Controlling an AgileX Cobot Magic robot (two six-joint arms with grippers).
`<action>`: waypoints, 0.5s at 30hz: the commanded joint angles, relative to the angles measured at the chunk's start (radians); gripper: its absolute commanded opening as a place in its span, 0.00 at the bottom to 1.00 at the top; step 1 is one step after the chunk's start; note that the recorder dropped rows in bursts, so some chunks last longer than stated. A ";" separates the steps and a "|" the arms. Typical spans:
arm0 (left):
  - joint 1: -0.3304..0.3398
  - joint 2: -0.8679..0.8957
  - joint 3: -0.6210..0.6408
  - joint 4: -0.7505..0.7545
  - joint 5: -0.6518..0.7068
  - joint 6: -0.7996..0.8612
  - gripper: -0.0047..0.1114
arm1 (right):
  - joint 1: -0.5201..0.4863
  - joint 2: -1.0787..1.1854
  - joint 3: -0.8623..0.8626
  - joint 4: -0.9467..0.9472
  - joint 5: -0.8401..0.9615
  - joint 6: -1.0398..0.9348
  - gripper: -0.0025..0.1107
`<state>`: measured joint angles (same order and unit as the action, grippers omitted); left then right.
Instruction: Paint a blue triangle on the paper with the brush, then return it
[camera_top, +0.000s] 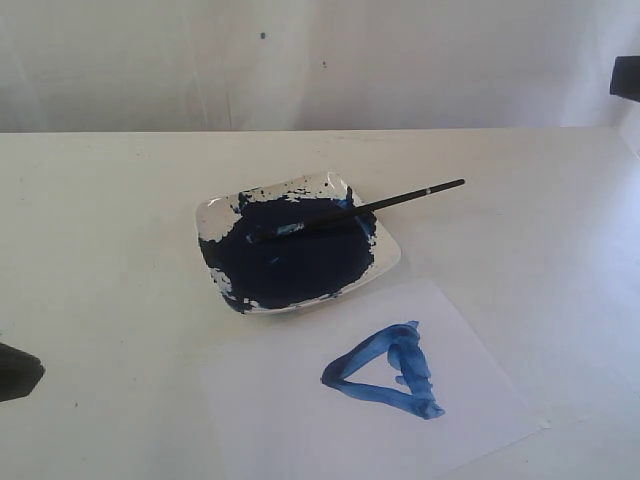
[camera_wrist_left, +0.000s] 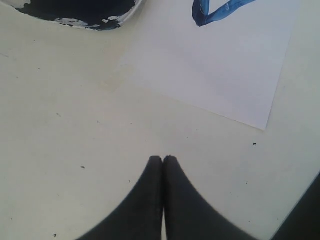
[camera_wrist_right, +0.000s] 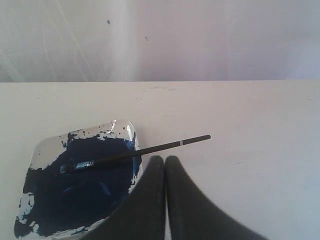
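Observation:
The brush (camera_top: 370, 207) lies across the paint dish (camera_top: 385, 262), bristles in the dark navy pool and black handle sticking out past the rim; it also shows in the right wrist view as the brush (camera_wrist_right: 150, 150). A blue triangle (camera_top: 392, 372) is painted on the paper (camera_top: 470, 395) in front of the dish. One corner of the triangle (camera_wrist_left: 212, 15) shows on the paper (camera_wrist_left: 220, 70) in the left wrist view. My left gripper (camera_wrist_left: 163, 159) is shut and empty above bare table. My right gripper (camera_wrist_right: 165, 159) is shut and empty, well above the level of the brush handle, not touching it.
The white table (camera_top: 100, 250) ends at a white back wall (camera_top: 300, 60). A dark part of the left arm (camera_top: 18, 372) pokes in at the left edge, and a dark part of the right arm (camera_top: 626, 78) at the upper right.

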<state>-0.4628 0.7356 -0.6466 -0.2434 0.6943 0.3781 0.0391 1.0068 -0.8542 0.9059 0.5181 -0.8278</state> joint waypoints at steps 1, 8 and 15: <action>0.002 -0.008 0.006 -0.011 0.007 0.002 0.04 | 0.000 -0.006 0.006 -0.002 -0.007 0.003 0.02; 0.002 -0.008 0.006 -0.011 0.005 0.002 0.04 | 0.002 -0.071 0.006 -0.005 -0.006 0.003 0.02; 0.002 -0.008 0.006 -0.011 0.005 0.002 0.04 | 0.002 -0.363 0.006 0.006 0.006 0.007 0.02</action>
<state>-0.4628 0.7356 -0.6466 -0.2434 0.6918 0.3781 0.0391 0.7148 -0.8503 0.9017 0.5181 -0.8258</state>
